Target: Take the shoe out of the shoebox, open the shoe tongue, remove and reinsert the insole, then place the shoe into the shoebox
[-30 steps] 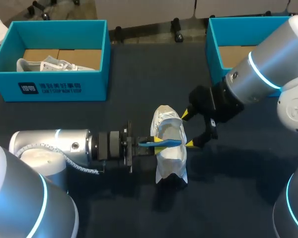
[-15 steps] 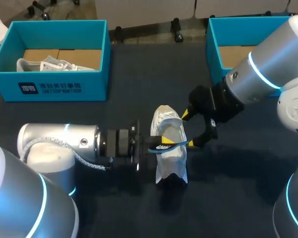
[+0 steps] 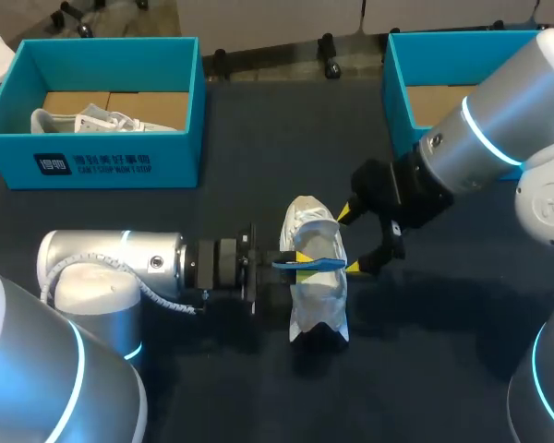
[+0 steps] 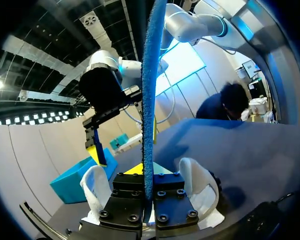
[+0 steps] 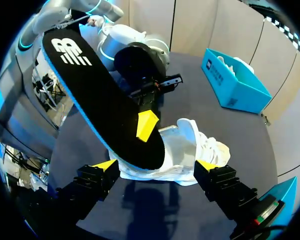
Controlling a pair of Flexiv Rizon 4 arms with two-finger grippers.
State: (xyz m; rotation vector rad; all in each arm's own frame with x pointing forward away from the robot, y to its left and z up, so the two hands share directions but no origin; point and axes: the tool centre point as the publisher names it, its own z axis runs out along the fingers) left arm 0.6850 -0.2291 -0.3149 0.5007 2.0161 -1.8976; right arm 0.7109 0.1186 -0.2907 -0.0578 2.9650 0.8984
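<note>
Ok so this looks like the middle of the insole step. The left gripper (image 3: 303, 265) is clamped on the insole (image 5: 100, 95), pinching it near one end. It holds it up on edge right over the white shoe (image 3: 319, 300), so the insole is out of the shoe and not yet back in.

The shoe lies on the table (image 3: 425, 360) around the middle, well apart from both teal boxes. One shoebox (image 3: 111, 164) sits at the far left corner with another white shoe in it, and a second shoebox (image 3: 397, 92) sits at the far right.

The right gripper (image 3: 349, 241) is spread wide, its yellow tips by the shoe's right side. I can't tell if they actually press on it or just stay clear of it.

My guess at the next move: tip the insole flat and line its front end up with the shoe opening. Then slide it in toe-first while the right gripper steadies the shoe. The tricky bit is probably the floppy insole folding or catching on the collar.
</note>
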